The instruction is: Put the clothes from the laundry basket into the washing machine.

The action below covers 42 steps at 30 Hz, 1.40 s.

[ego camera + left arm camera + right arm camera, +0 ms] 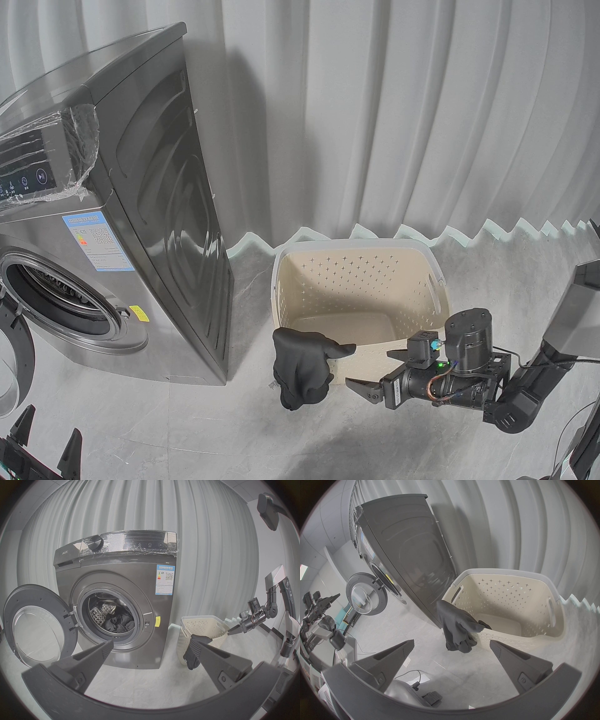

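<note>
- A white pleated curtain [387, 112] hangs across the back, its hem meeting the floor.
- The floor [187, 431] is pale grey marbled tile.
- A thin cable [410, 674] loops over the tiles, near a small black pedal-like box [431, 697].

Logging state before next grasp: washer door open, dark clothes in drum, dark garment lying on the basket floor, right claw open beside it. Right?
No: the dark garment hangs over the basket at its front rim, mostly outside, not on its floor; see the head view. The open door, drum clothes and open right claw beside it are correct.
</note>
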{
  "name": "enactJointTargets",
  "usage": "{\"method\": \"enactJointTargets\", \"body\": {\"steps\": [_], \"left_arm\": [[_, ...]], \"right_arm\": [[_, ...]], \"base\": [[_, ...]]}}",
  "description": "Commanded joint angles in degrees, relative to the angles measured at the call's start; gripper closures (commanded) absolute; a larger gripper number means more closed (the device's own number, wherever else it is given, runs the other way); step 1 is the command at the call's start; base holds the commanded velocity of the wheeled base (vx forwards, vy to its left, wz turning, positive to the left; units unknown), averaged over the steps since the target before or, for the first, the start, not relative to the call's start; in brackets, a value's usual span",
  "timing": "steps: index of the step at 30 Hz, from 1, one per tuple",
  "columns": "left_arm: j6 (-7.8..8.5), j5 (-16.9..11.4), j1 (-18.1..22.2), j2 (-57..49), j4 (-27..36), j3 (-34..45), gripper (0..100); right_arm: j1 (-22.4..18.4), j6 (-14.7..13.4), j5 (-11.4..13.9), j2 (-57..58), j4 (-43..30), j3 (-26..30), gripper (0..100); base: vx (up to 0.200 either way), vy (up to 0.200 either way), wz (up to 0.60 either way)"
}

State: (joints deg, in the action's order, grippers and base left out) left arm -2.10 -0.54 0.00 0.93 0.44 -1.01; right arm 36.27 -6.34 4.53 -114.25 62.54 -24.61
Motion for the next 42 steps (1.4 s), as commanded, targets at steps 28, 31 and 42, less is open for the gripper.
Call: {"method": "enactJointTargets", "body": {"steps": [28, 31, 42], "left_arm": [[-0.01, 0.0, 0.0, -0.9, 0.0, 0.9, 0], [-0.01, 0.0, 0.0, -0.9, 0.0, 0.9, 0], [-0.01, 0.0, 0.0, -0.9, 0.0, 0.9, 0]], "right_arm": [[-0.9, 2.7, 1.7, -22.6, 2.0, -20.7, 0], [-0.8, 2.7, 1.7, -23.2, 2.0, -22.5, 0], [-0.8, 2.8, 1.7, -24.7, 2.1, -25.0, 100]], "base": [[0.0, 0.0, 0.0], [0.0, 0.0, 0.0], [0.0, 0.0, 0.0]]}}
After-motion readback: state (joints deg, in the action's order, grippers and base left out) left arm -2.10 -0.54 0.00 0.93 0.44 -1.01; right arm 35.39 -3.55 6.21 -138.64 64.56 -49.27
